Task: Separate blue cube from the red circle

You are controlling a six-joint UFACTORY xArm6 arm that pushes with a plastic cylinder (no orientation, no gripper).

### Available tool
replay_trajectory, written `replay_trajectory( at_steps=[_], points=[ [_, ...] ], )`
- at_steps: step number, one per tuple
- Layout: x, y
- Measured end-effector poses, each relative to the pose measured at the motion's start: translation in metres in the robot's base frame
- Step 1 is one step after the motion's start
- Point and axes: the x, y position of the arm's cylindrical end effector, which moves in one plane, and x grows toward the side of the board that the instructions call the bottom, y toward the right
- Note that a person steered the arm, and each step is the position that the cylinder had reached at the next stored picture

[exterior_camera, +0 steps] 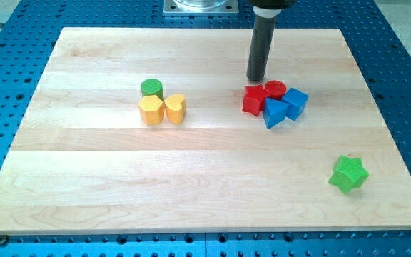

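The blue cube (296,101) sits right of centre, touching the red circle (275,90) on its left. A red star-shaped block (253,99) and a blue triangle (274,113) are packed against them in one cluster. My tip (255,79) rests on the board just above the red star block and to the upper left of the red circle, close to both; I cannot tell if it touches them. The blue cube lies on the far side of the cluster from my tip.
A green circle (151,88), a yellow hexagon (150,110) and a yellow heart (175,108) form a cluster left of centre. A green star (349,174) lies alone at the lower right. The wooden board (84,178) sits on a blue perforated table.
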Motion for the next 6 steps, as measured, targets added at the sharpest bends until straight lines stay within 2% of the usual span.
replay_trajectory(
  at_steps=[1, 2, 3, 4, 5, 6],
  points=[
    [0.067, 0.047],
    [0.084, 0.053],
    [0.061, 0.073],
    [0.056, 0.128],
    [0.097, 0.125],
    [0.118, 0.105]
  ],
)
